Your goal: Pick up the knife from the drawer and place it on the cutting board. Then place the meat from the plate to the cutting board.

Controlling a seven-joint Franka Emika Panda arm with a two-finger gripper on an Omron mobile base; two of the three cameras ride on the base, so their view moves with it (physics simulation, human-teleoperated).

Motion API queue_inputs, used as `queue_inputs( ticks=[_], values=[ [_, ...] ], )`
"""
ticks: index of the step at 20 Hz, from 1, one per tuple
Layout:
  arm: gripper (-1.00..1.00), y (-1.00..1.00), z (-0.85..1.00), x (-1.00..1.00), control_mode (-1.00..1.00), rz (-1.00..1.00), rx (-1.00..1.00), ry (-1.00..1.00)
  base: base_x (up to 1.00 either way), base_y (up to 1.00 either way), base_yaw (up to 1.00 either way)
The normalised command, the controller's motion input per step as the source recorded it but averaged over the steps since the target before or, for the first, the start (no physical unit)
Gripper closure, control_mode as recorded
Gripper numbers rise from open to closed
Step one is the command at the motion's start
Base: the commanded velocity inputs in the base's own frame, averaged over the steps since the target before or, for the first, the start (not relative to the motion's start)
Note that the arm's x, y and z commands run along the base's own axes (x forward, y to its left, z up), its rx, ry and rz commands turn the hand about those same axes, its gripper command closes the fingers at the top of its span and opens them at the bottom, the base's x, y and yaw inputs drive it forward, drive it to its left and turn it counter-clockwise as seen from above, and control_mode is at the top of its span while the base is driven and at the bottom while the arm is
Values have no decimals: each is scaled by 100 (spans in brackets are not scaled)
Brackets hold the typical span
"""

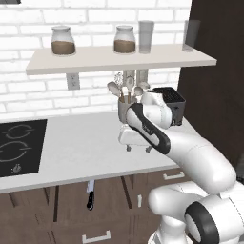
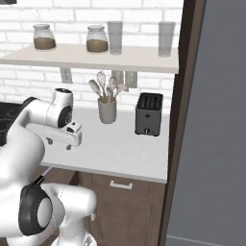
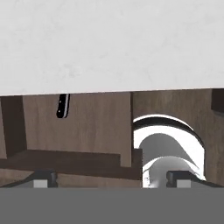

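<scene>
The knife (image 1: 90,194) lies in the open drawer (image 3: 74,131) under the front edge of the counter (image 1: 76,147), handle outward. The gripper (image 1: 139,148) hovers above the counter, fingers spread wide; it should descend and close across the handle

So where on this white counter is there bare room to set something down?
The widest bare stretch of white counter lies between the black cooktop and the grey utensil crock. It is crowded toward the crock, where the open gripper hovers.
</scene>
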Motion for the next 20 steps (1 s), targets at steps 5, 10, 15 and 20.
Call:
queue_inputs(
  ticks=[5,10,15,20],
  values=[
    [-100,91,-56,3,-100,-4,1,14,0,0,0],
    [-100,36,-46,0,-100,0,-5,15,0,0,0],
    [-100,15,-15,3,-100,0,-9,10,0,0,0],
    [-100,7,0,-3,-100,0,-3,0,0,0,0]
  ],
)
